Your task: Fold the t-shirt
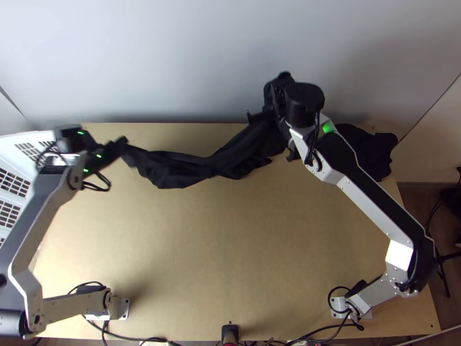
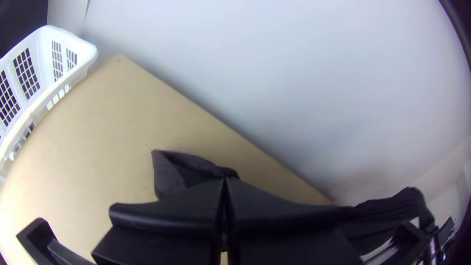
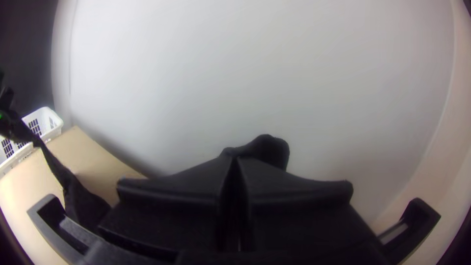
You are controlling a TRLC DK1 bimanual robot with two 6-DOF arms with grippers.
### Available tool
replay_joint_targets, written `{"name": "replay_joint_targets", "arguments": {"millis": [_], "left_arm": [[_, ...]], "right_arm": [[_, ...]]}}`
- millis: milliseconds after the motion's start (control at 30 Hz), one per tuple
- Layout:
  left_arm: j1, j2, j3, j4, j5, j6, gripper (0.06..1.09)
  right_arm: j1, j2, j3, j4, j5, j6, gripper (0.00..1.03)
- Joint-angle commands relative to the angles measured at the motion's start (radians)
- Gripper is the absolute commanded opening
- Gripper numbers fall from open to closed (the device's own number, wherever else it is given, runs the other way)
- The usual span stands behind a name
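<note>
In the top view the black t-shirt (image 1: 184,170) is bunched and stretched along the table's far edge between both grippers. My left gripper (image 1: 122,143) is shut on its left end at the far left. My right gripper (image 1: 269,109) is shut on another part, lifted at the far edge right of centre. More black cloth (image 1: 369,151) lies bunched beyond the right arm. In the left wrist view a flap of the t-shirt (image 2: 184,172) sticks out past the left gripper (image 2: 224,182). A bunch of t-shirt (image 3: 267,149) rises past the right gripper (image 3: 236,162) in the right wrist view.
A white basket (image 1: 14,164) stands at the table's left edge, by the left arm. A pale wall (image 1: 190,63) rises directly behind the far edge. Bare wooden table (image 1: 219,254) lies between the arms. Cables run along the near edge.
</note>
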Motion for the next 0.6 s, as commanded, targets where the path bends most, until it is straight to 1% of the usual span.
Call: {"name": "replay_joint_targets", "arguments": {"millis": [0,100,200,333,400,500,567], "left_arm": [[0.117,-0.091,0.11,-0.017,0.042,-0.031,0.09],[0.199,-0.129,0.132,0.033,0.092,-0.074,0.09],[0.28,-0.148,0.179,0.067,0.122,-0.124,0.09],[0.347,-0.165,0.256,0.072,0.15,-0.167,0.09],[0.366,-0.172,0.288,0.062,0.161,-0.201,0.09],[0.364,-0.217,0.302,0.067,0.181,-0.235,0.09],[0.354,-0.246,0.309,0.07,0.181,-0.25,0.09]], "right_arm": [[-0.032,-0.07,-0.143,-0.108,-0.037,0.092,0.03],[-0.078,-0.132,-0.165,-0.143,-0.059,0.126,0.03],[-0.13,-0.198,-0.14,-0.166,-0.071,0.142,0.03],[-0.216,-0.231,-0.008,-0.243,-0.091,0.172,0.03],[-0.247,-0.233,0.055,-0.269,-0.092,0.172,0.03],[-0.251,-0.23,0.148,-0.307,-0.095,0.175,0.03],[-0.233,-0.222,0.228,-0.342,-0.095,0.182,0.03]]}}
